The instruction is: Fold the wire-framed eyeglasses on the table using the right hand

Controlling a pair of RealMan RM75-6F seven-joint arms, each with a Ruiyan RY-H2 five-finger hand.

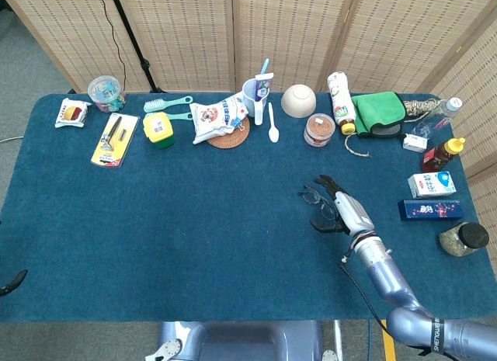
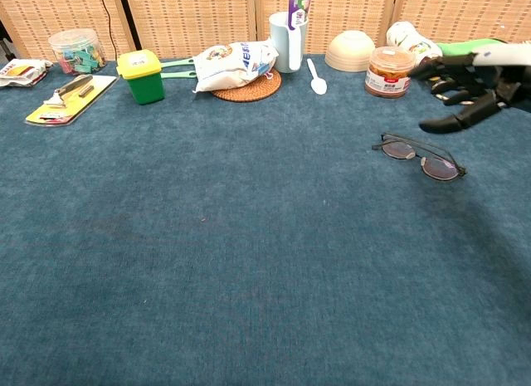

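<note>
Right robot hand [image 2: 465,83] is raised above the bench [image 2: 249,261], fingers [image 2: 444,123] spread apart, holding nothing. Wire-framed eyeglasses [image 2: 419,155] lie flat on the bench just below and in front of its fingertips, not touching; the chest view shows a clear gap. In the head view the robot hand [image 1: 342,210] overlaps the eyeglasses [image 1: 312,196] at their right end. Orange-lidded jar [image 2: 389,70] sits just beyond the hand. Left robot hand barely visible at the left edge of the head view.
</note>
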